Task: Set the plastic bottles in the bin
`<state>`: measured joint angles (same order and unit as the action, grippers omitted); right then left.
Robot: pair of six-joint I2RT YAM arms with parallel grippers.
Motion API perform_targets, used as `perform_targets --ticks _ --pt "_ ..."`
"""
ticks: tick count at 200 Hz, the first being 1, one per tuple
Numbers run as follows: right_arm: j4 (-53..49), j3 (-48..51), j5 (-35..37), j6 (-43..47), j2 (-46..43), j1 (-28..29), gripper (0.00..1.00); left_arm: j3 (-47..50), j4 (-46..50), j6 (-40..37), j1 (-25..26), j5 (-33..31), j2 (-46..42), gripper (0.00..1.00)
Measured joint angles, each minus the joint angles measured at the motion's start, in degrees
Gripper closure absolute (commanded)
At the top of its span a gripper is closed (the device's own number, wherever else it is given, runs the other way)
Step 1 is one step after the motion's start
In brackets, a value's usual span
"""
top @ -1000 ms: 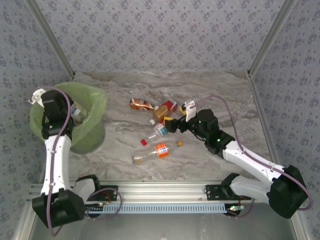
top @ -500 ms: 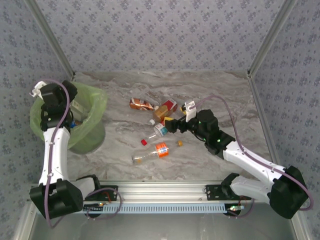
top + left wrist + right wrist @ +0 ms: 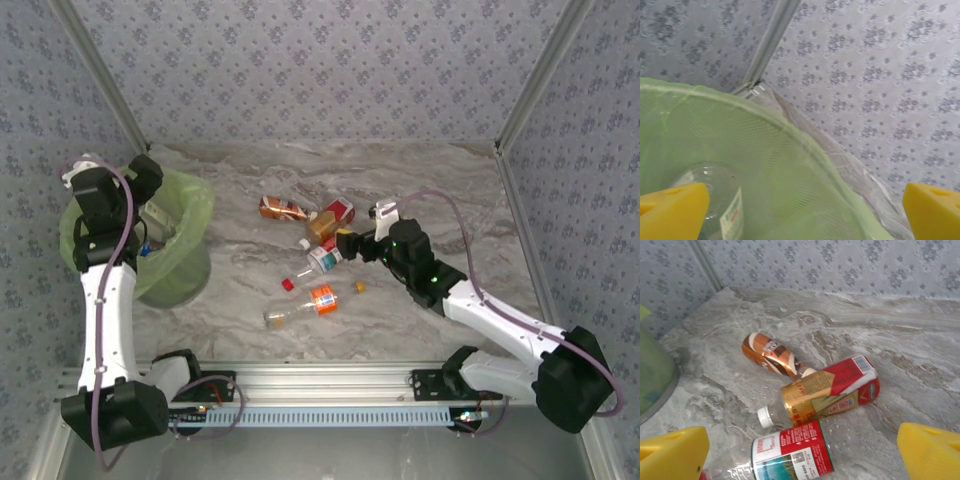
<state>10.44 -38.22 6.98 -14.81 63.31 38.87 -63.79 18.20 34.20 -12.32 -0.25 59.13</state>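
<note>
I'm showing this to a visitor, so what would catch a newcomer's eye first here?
Probably the green-lined bin at the left of the table, with the open left gripper above it and a clear bottle inside. Next, the scattered bottles mid-table, where the open right gripper hovers over a red-labelled bottle.

Left arm point(image 3: 100, 320): we're looking at white link shells, black joint housings, and a chunky black shoulder block at seven o'clock of the overhead view.
Right arm point(image 3: 500, 325): same white shells and black joints. We spot small green lights on the forearm, and a black shoulder block at five o'clock.
Cables: a mauve cable point(image 3: 130, 205) runs along the left arm, and a second mauve cable point(image 3: 452, 205) arcs over the right.
Left fingers point(image 3: 672, 210): we've got blunt yellow pads.
Right fingers point(image 3: 670, 452): yellow too, the same wedge shape.
</note>
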Motion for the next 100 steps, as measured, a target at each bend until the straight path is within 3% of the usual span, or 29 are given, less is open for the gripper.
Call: perform_targets --ticks 100 --pt "-8.6 -3.5 11.4 -10.8 3.4 -2.6 0.02 -6.4 1.8 -4.2 17.0 0.9 1.9 0.01"
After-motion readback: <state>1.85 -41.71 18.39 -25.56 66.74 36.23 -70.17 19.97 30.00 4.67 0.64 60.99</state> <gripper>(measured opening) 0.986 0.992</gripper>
